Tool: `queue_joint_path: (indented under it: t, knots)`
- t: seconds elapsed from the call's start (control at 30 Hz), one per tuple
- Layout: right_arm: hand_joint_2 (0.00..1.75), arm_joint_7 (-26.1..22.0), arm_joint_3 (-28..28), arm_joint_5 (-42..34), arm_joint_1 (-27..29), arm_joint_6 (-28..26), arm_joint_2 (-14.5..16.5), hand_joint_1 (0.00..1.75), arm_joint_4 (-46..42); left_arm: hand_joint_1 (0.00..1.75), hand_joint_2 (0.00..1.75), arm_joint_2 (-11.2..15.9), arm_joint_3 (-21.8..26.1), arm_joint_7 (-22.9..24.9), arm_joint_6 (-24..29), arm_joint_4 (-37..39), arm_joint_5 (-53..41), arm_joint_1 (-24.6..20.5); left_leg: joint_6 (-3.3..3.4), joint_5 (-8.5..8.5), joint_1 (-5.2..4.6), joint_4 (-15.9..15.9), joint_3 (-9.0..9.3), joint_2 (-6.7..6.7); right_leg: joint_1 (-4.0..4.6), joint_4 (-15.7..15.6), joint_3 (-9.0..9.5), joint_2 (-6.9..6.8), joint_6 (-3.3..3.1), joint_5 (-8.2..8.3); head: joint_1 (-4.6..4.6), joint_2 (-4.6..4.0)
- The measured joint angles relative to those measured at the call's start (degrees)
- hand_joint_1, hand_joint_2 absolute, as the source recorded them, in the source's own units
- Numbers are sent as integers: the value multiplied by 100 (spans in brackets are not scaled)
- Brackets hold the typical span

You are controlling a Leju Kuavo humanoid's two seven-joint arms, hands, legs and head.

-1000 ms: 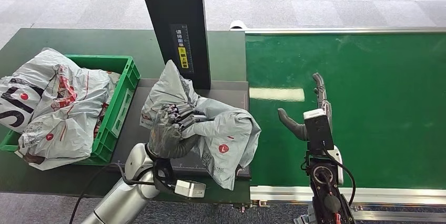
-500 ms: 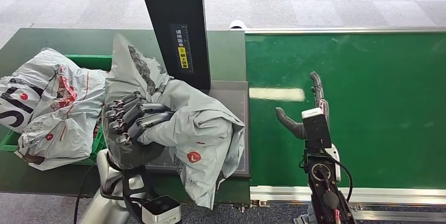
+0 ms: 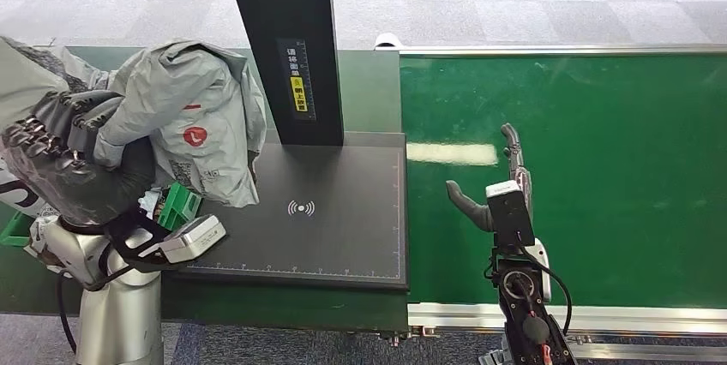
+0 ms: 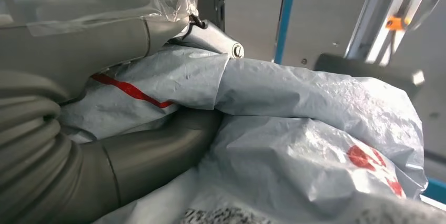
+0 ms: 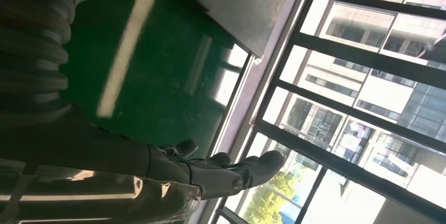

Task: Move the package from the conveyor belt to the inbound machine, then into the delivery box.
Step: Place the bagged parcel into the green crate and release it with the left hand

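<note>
The robot's left hand [image 3: 64, 155] grips a crumpled grey plastic package [image 3: 193, 121], its dark fingers [image 3: 51, 125] wrapped around the soft bag and holding it up in the air at the left side of the scene, above a green plastic crate [image 3: 177, 206] and beside the tall black post [image 3: 287, 39] of the inbound machine. The bag is wrinkled and glossy, with a round red logo and printed text. In the left wrist view the thick grey thumb [image 4: 158, 150] presses into the folds of the package [image 4: 315, 129]. The machine's flat black scanning plate [image 3: 326, 211] lies bare just right of the lifted bag, matte, with a small white wireless symbol at its centre and ruler marks along its edges. The post carries a black label with a yellow sticker. To the right, touching the plate's edge, runs a shiny green conveyor belt [image 3: 600, 151] with silver rails. The right hand [image 3: 493, 185] hovers over the belt holding nothing, fingers straight and apart. The machine stands on a dark green table [image 3: 369, 82]. Behind lies grey carpet tile [image 3: 514, 5].
</note>
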Motion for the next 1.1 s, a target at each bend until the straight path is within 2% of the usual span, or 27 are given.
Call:
queue_joint_path:
  t: [0.3,0.43,0.5,0.57,0.73,0.83,0.93,1.0,1.03,1.1]
  knots:
    - [175,129,238,-114,-73,-159,-38,0,26,175,175,-120,1621,0,-2,867,-498,-430,0,-1,0,0,-3,5,0,0,-6,6,0,0,-1,0]
    - [175,167,249,-35,-73,-112,-45,0,26,175,175,-136,2213,201,-2,1256,-1203,-582,0,0,0,0,-3,6,0,0,-7,10,0,0,0,0]
    - [175,184,250,18,-73,-92,-42,0,26,175,175,-87,2391,841,-4,1537,-1896,-633,0,-1,0,0,-3,7,0,0,-8,10,0,0,0,0]
    - [175,201,249,66,-73,-60,-42,0,26,175,175,53,2383,1821,-6,1890,-2381,-635,0,-1,0,0,-3,10,0,0,-10,12,0,0,0,0]
    - [175,274,249,188,-74,59,-38,0,24,173,175,728,1711,4079,-6,3038,-2565,-639,0,0,1,0,-4,10,2,1,-11,12,0,0,-1,-1]
    - [175,295,248,254,-75,120,-29,0,24,173,175,1116,1130,4818,-4,3630,-2587,-647,0,0,2,-1,-4,11,2,2,-11,13,0,0,-1,0]
    - [175,298,249,299,-84,177,-15,0,24,171,175,1393,694,5125,-3,4081,-2590,-664,0,-1,1,-1,-4,14,2,2,-11,14,0,0,0,0]
    - [175,299,250,309,-94,189,-9,0,24,155,175,1532,483,5221,-1,4288,-2590,-675,0,-1,1,0,-4,15,2,2,-11,15,0,0,0,0]
    - [175,299,250,312,-98,190,-8,0,24,124,175,1586,408,5241,0,4369,-2590,-684,0,-1,1,0,-4,15,2,2,-11,15,0,0,0,0]
    - [175,300,250,316,-104,200,-6,0,24,49,175,1658,315,5249,0,4483,-2585,-699,-1,-1,1,-1,-4,14,2,2,-11,15,0,0,-1,0]
